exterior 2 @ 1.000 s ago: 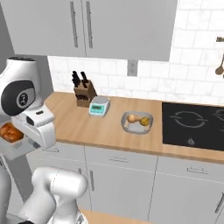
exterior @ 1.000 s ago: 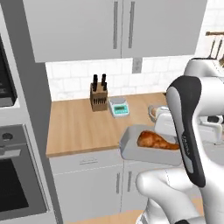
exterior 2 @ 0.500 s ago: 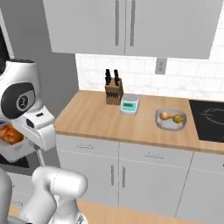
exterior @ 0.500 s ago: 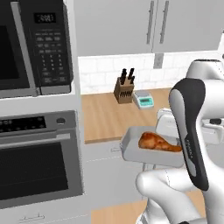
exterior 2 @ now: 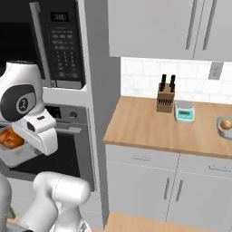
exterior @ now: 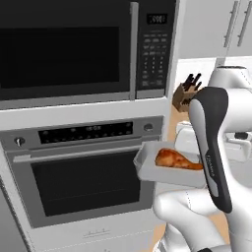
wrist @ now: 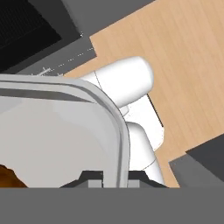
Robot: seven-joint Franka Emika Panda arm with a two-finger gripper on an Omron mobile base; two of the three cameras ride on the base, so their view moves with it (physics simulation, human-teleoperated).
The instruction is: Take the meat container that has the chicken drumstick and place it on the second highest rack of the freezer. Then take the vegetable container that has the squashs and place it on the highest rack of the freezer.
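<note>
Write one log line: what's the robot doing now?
phase: carrying | pincer: shut on meat container rim | inside: chicken drumstick | facing: oven

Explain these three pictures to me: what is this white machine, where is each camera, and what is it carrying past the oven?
The white machine is a robot arm on a driving base. Two cameras ride on the base, behind the arm to its left and right; the third sits on the hand. The hand is shut on the rim of a grey meat container holding the chicken drumstick, in front of the oven under a microwave. On the counter stand a knife block, a small scale and a bowl.
</note>
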